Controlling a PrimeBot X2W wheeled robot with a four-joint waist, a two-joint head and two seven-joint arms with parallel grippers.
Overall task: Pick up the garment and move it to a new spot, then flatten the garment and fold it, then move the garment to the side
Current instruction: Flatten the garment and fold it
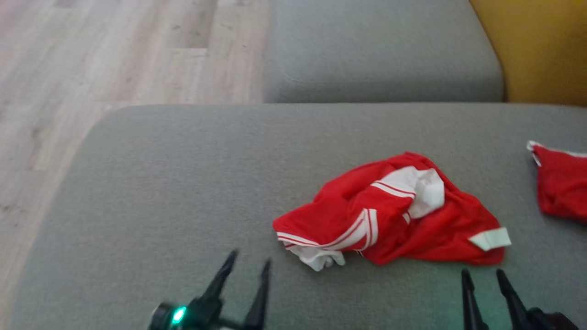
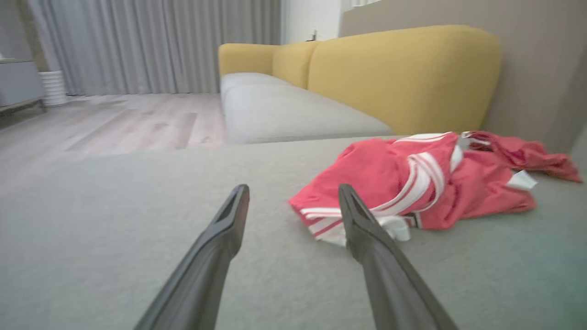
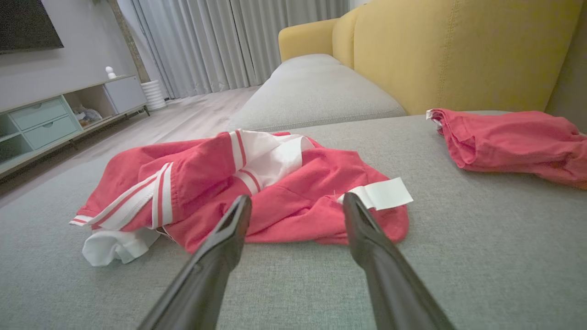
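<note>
A crumpled red garment (image 1: 394, 215) with white stripes and a white lining lies bunched on the grey sofa seat (image 1: 183, 183). It appears again in the left wrist view (image 2: 390, 178) and the right wrist view (image 3: 284, 197). My left gripper (image 1: 250, 259) stands open near the seat's front edge, to the left of the garment and apart from it. My right gripper (image 1: 481, 275) is open too, just in front of the garment's right corner with its white tag (image 1: 490, 239). In the wrist views each gripper, left (image 2: 293, 192) and right (image 3: 297, 201), holds nothing between its fingers.
A second red garment (image 1: 562, 183) lies at the seat's right edge, seen also in the right wrist view (image 3: 513, 142). A further grey cushion (image 1: 380, 50) and a yellow backrest (image 1: 541, 46) lie behind. Wooden floor (image 1: 91, 68) runs to the left, with a cabinet (image 3: 59, 119).
</note>
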